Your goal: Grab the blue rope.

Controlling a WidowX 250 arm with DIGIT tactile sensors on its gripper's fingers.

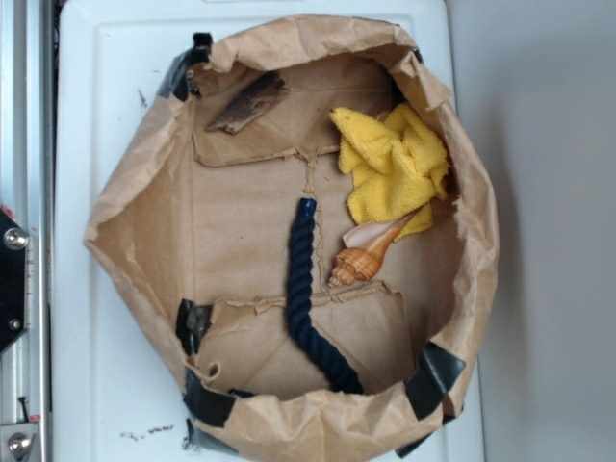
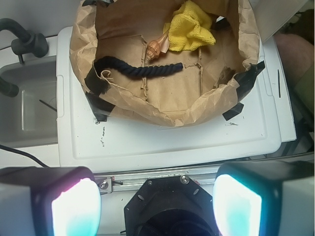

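Note:
The blue rope (image 1: 300, 289) is a thick dark navy twisted rope with a glossy blue capped end. It lies on the floor of a rolled-down brown paper bag (image 1: 125, 221), running from the middle toward the near rim. In the wrist view the blue rope (image 2: 140, 69) lies across the bag floor. My gripper (image 2: 156, 206) is open and empty, its two pale pads (image 2: 76, 209) wide apart at the bottom of the wrist view. It is well short of the bag, above the robot base. The gripper does not show in the exterior view.
A yellow cloth (image 1: 395, 164) lies in the bag's far right part, with a tan spiral seashell (image 1: 366, 255) beside the rope. A dark bark-like piece (image 1: 245, 104) lies at the far left. The bag stands on a white plastic board (image 2: 162, 140). A sink basin (image 2: 24, 103) lies to the left in the wrist view.

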